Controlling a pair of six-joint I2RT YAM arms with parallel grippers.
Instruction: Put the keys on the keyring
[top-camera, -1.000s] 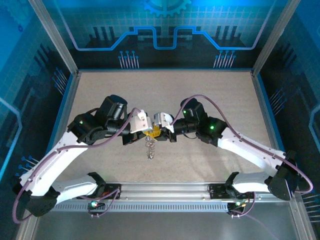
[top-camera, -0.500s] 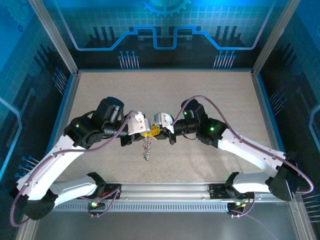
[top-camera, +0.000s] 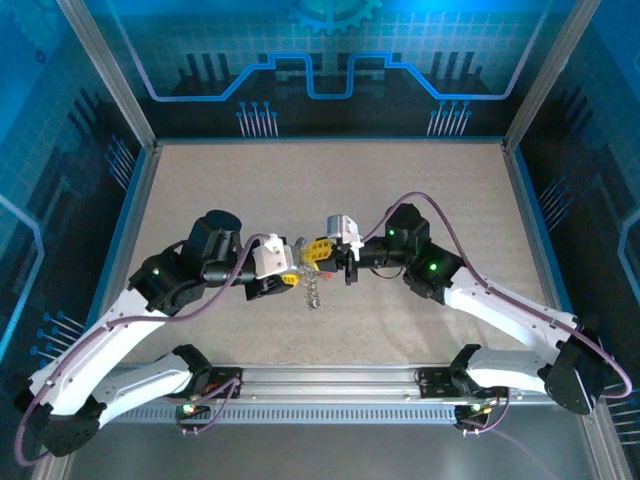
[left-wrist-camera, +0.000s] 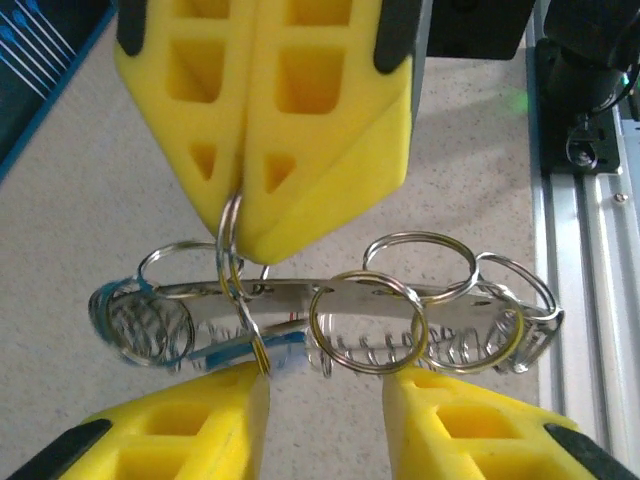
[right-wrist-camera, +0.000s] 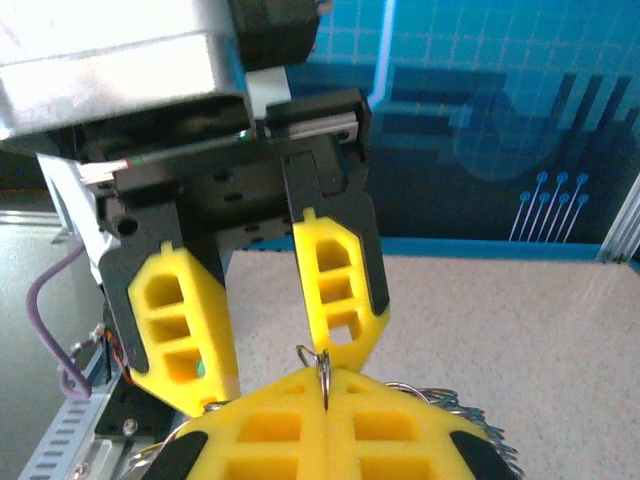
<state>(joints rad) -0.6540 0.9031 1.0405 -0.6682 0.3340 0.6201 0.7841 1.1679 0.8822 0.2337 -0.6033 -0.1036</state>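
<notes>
The keyring (left-wrist-camera: 330, 300) is a bunch of silver split rings and a wire coil strung on a flat metal strip. It hangs over the table (top-camera: 400, 190). My right gripper (left-wrist-camera: 243, 215) comes down from above, shut on one small split ring (right-wrist-camera: 323, 372) of the bunch. A blue key (left-wrist-camera: 250, 350) hangs under the strip at the left. My left gripper (left-wrist-camera: 325, 405) is open just below the bunch, its fingers (left-wrist-camera: 170, 430) apart with nothing between them. In the top view the left gripper (top-camera: 287, 277) and right gripper (top-camera: 320, 250) face each other, with the keyring (top-camera: 313, 292) dangling between them.
Both arms meet above the middle of the sandy table. An aluminium rail (top-camera: 330, 385) with the arm bases runs along the near edge. Blue printed walls (top-camera: 320, 60) and metal posts enclose the sides and back.
My left gripper has opened and let go of the bunch. The right gripper has closed and now carries the keyring, shifted slightly right.
</notes>
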